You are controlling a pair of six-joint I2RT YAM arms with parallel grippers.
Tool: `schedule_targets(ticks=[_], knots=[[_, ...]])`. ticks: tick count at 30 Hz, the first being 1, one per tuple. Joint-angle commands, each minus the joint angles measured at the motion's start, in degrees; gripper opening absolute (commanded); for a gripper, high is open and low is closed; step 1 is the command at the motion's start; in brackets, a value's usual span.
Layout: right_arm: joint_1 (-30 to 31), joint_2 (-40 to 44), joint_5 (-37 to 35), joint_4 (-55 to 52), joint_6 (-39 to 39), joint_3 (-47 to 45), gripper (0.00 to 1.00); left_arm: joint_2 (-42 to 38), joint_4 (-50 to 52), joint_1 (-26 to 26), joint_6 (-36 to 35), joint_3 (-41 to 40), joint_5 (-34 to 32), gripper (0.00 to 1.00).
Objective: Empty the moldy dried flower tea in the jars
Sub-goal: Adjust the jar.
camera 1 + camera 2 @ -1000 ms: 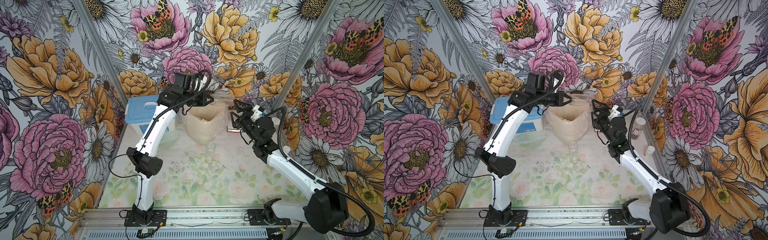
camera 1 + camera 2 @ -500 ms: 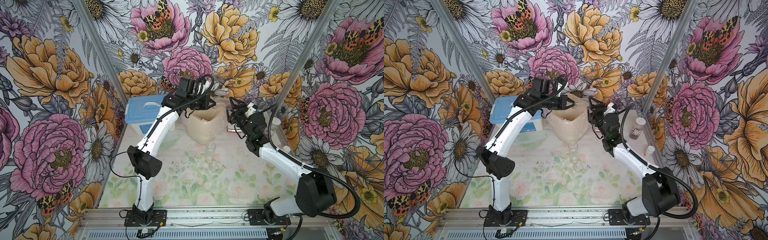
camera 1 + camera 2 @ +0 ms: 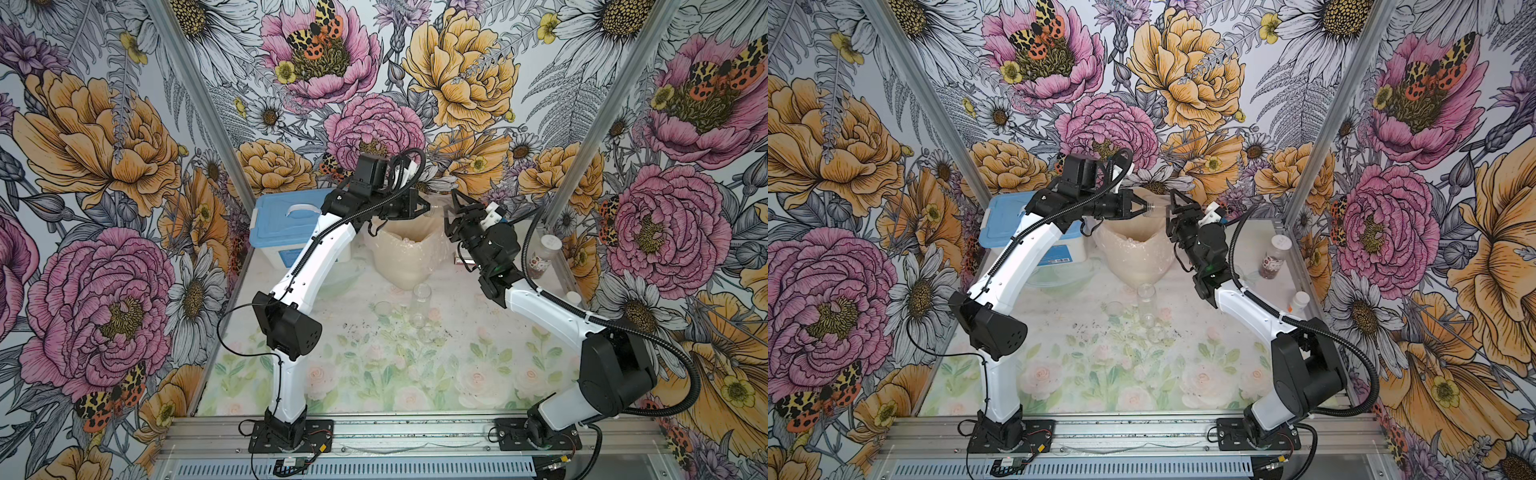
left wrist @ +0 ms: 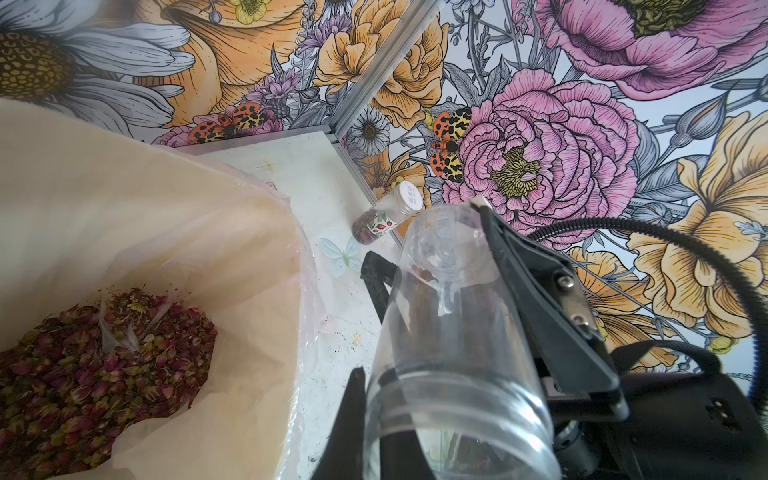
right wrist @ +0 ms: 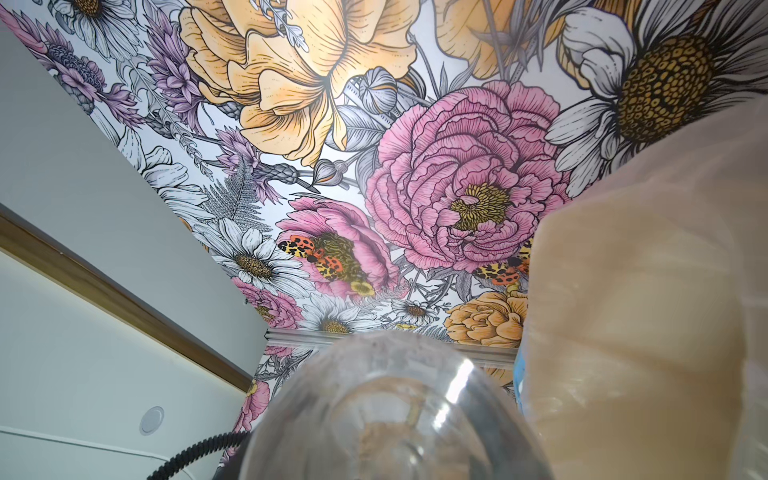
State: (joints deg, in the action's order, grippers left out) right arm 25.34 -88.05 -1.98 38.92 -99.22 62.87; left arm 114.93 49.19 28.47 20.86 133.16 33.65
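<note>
A slim clear jar (image 3: 437,206) (image 3: 1156,206) hangs level above the open plastic bag (image 3: 409,249). My left gripper (image 3: 427,206) (image 4: 374,376) is shut on the wall of its mouth, one finger inside and one outside. At the jar's base, my right gripper (image 3: 1170,204) (image 4: 428,237) is closing with a finger on each side. Only a few pink bits cling inside this jar (image 4: 449,316). The moldy dried flower tea (image 4: 95,365) lies heaped in the bag. The right wrist view shows the jar's base (image 5: 395,415) at the bottom. A labelled, white-lidded jar (image 3: 542,259) (image 4: 386,216) with tea stands at the right wall.
An empty clear jar (image 3: 420,297) stands on the table below the bag, with small clear pieces beside it. A blue-lidded white box (image 3: 282,224) sits at the back left, a clear bowl (image 3: 1059,278) in front of it. A small white-capped bottle (image 3: 1299,301) stands near the right wall.
My right arm has swung in toward the bag, and its jaws have narrowed round the jar's base. My left arm has lowered the jar slightly.
</note>
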Motion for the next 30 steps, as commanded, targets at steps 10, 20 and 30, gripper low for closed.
schedule_targets(ticks=[10, 20, 30], knots=[[1.3, -1.4, -5.0, 5.0, -0.7, 0.8, 0.47, -2.1, 0.6, -1.2, 0.1, -1.5, 1.1, 0.15], [0.4, -2.6, -6.2, 0.1, 6.3, 3.3, 0.44, -12.6, -0.9, -6.3, -2.2, -11.1, -3.9, 0.53], [-1.9, -6.8, -4.1, -17.2, 28.1, 15.5, 0.43, -35.8, -23.5, -12.2, 0.2, -46.9, -4.8, 0.90]])
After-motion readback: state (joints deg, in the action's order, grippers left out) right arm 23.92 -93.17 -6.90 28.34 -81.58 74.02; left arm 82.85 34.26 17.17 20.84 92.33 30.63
